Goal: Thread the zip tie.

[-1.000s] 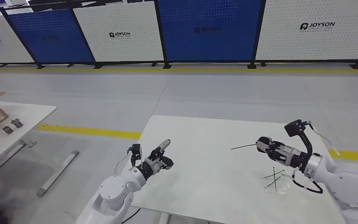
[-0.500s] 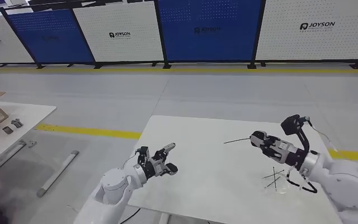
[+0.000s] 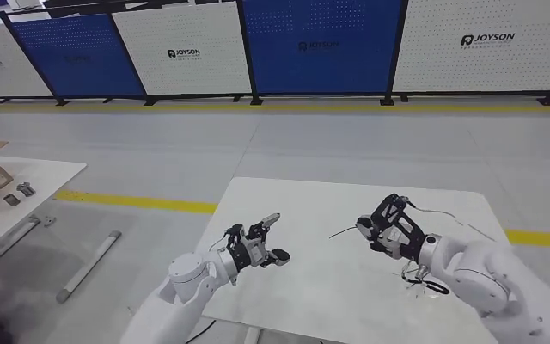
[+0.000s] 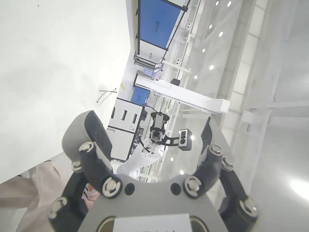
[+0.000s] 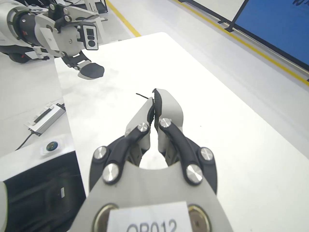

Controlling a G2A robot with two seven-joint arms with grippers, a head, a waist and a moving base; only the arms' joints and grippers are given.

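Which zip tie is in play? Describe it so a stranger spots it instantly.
Over the white table, find the right gripper, shut on a thin black zip tie poking past its tips. The loose zip ties lie flat; this one alone is gripped.

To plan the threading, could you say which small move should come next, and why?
Probably move the open, empty left claw toward the free end of the tie; the right claw is shut on it, tail sticking out that way.
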